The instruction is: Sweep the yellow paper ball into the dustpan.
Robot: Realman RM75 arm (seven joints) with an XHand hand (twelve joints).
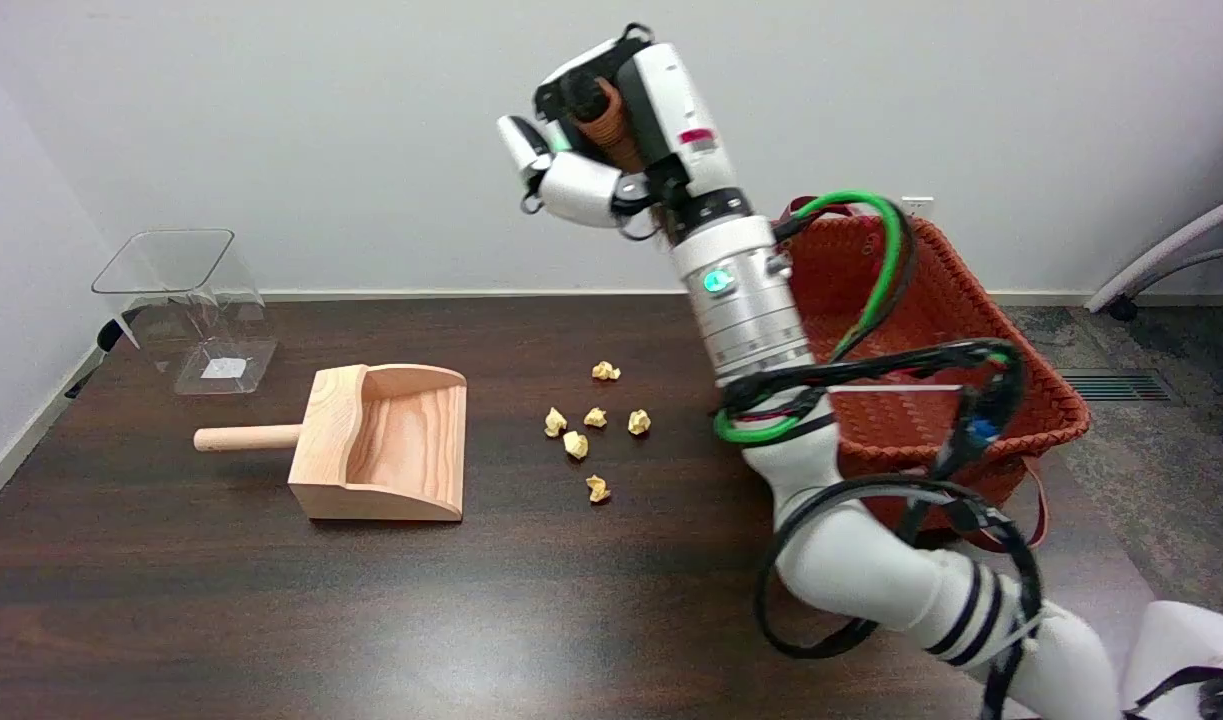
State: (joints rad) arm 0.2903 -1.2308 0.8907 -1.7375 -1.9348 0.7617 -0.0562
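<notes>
Floor strip: a pale floor and white baseboard (11, 440) show at the far left edge, beside the table.
Table: a dark brown wood-grain surface (271, 620) fills most of the view, with a soft glare patch near the lower centre.
Clear bin: a transparent container (186, 305) stands upright at the table's far left corner, with a white label on its base.
Dustpan: a light wooden dustpan (386, 445) lies on the table right of the bin, its round handle pointing left and its open mouth facing right.
Yellow paper balls: six small crumpled balls (575, 444) lie on the bare table right of the dustpan's mouth, apart from it; one sits farther back, four cluster in the middle, one lies nearer the camera.
Wall: a plain off-white wall (321, 130) closes the far side, with a white baseboard where it meets the table's far edge.
Right hand: the hand (596, 140) is raised high above the table, well clear of the balls, its fingers curled around a brown cylindrical object (611, 125); what this object is cannot be told.
Right arm: white and silver segments with green and black cables (871, 300) rise from the lower right.
Basket: a red-orange woven basket (971, 330) stands at the table's right end, behind the arm.
Room, right: grey carpet (1151, 470), a floor vent and a chair base are visible.
</notes>
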